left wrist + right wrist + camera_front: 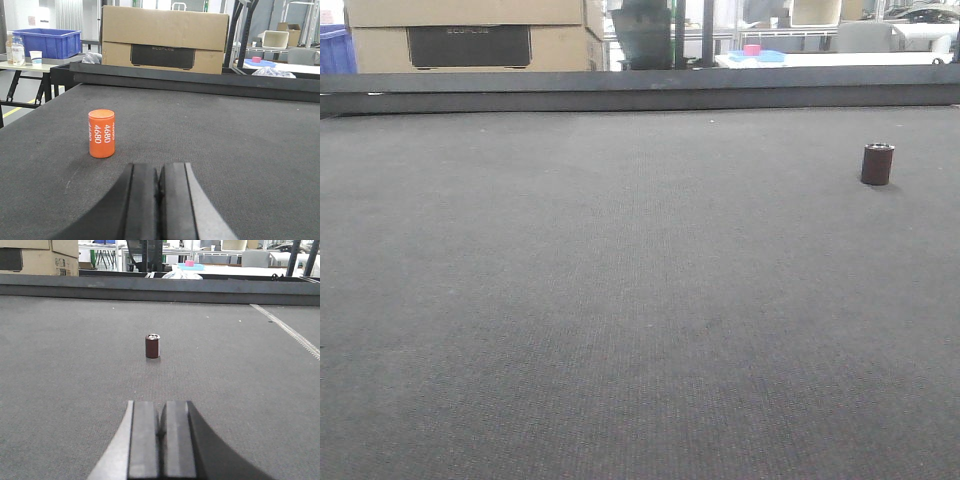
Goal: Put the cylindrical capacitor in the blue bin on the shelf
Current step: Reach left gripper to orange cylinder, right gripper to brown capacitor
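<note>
Nothing of the task is done yet, judging by how things lie. Nearest, the right gripper [161, 411] is clenched on nothing, its pads pressed together low over the dark mat [75, 370]. The left gripper [159, 172] is likewise clenched and empty. An orange cylinder [101, 133] marked 4680 stands at the left gripper's eleven o'clock. The cylindrical capacitor [152, 346] stands upright on the mat at the right gripper's twelve o'clock, well apart from it. Farther off are a cardboard box [165, 37] and a blue crate [47, 42] on a side table. Metal shelving shows in the background, and reaching, grasping, carrying and placing all remain.
</note>
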